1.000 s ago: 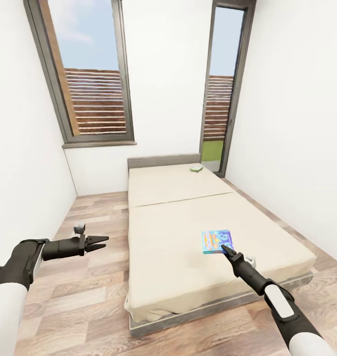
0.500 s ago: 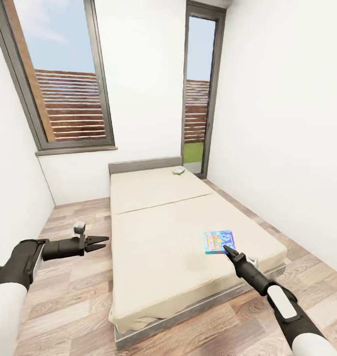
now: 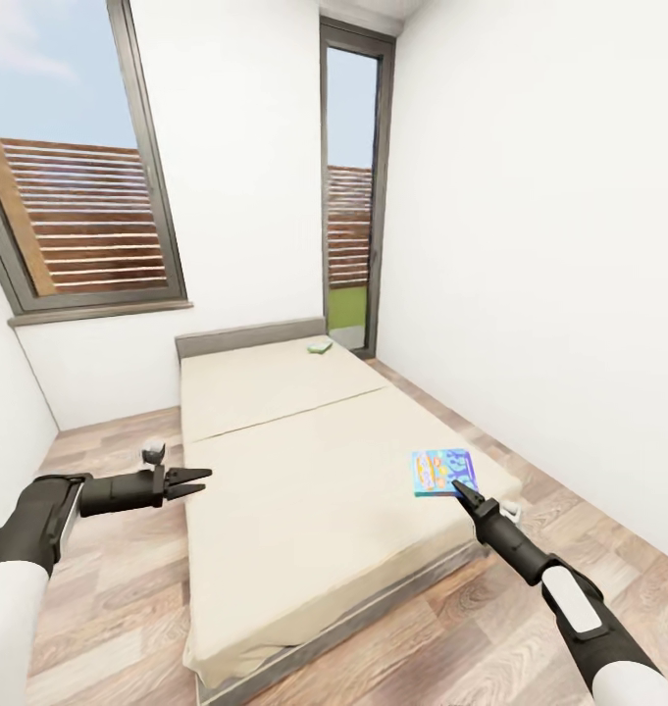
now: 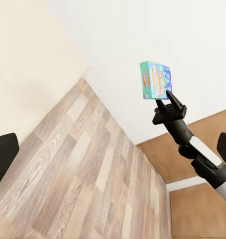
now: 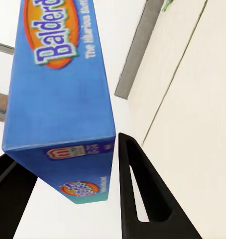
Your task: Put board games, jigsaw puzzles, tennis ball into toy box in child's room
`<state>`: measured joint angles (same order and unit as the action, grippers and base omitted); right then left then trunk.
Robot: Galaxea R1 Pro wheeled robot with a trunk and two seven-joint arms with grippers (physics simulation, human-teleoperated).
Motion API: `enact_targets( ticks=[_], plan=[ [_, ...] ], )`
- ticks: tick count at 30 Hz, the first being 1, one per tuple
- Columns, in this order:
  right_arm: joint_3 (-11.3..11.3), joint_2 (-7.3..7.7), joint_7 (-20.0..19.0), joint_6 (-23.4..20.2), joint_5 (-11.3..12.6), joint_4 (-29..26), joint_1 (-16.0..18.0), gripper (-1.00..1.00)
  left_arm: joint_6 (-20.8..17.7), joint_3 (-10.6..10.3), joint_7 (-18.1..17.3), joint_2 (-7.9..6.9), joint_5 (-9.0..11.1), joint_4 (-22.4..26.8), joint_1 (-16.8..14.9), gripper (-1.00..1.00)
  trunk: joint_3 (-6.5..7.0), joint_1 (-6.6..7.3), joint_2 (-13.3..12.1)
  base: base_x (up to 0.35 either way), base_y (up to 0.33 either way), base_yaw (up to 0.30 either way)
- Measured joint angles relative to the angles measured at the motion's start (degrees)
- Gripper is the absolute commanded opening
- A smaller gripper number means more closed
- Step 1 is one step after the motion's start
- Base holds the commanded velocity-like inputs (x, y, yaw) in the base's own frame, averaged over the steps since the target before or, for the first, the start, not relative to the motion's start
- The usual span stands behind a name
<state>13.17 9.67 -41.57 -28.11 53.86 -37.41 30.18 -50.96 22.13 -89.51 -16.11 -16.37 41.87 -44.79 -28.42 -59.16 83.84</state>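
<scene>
A blue board game (image 3: 443,473) is pinched at its near edge by my right gripper (image 3: 461,487), which is shut on it. The box hangs over the right side of the bed (image 3: 294,461), and in the left wrist view this blue board game (image 4: 155,79) shows raised against the white wall. Up close, the box (image 5: 63,84) sits between two black fingers (image 5: 140,194). A green board game (image 3: 320,345) lies flat at the head of the bed. My left gripper (image 3: 198,479) is open and holds nothing, over the floor left of the bed.
The beige bed has a grey headboard (image 3: 250,336) against the back wall. A large window (image 3: 74,196) is at the back left and a narrow glass door (image 3: 350,206) at the back right. Wooden floor (image 3: 108,549) runs along both sides of the bed.
The whole view has swung to the right, so the bed and window sit further left in the picture. The blue board game has kept its place at my right gripper. The left arm holds its pose.
</scene>
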Motion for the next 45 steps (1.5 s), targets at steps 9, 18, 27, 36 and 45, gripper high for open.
enact_targets(
  ticks=[9, 18, 27, 36, 45],
  plan=[
    [0.23, 0.20, -0.30, 0.00, -0.16, 0.03, -0.01, -1.00, -0.02, -0.03, 0.00, 0.00, 0.01, 0.23, -0.01, 1.00, 2.08, 1.98, -3.61, 0.000, 0.000, -0.247],
    [0.34, 0.21, -0.23, 0.00, -0.21, 0.10, -0.01, -1.00, -0.02, -0.07, 0.00, -0.03, 0.01, 0.26, -0.01, 1.00, 4.17, 3.95, -7.22, 0.000, 0.000, -0.247],
    [0.35, 0.19, -0.22, 0.02, -0.21, 0.11, -0.01, -1.00, -0.02, -0.05, 0.00, 0.08, 0.01, 0.26, -0.01, 1.00, 6.26, 5.93, -10.83, 0.000, 0.000, -0.247],
    [0.35, 0.19, -0.22, 0.06, -0.21, 0.11, -0.01, -1.00, -0.02, -0.07, 0.00, 0.14, 0.01, 0.26, 0.00, 1.00, 8.34, 7.91, -14.45, 0.000, 0.000, -0.247],
    [0.35, 0.19, -0.20, 0.02, -0.22, 0.08, -0.01, -1.00, -0.02, -0.07, 0.00, 0.12, 0.01, 0.26, 0.00, 1.00, 10.43, 9.89, -18.06, 0.000, 0.000, -0.247]
  ],
)
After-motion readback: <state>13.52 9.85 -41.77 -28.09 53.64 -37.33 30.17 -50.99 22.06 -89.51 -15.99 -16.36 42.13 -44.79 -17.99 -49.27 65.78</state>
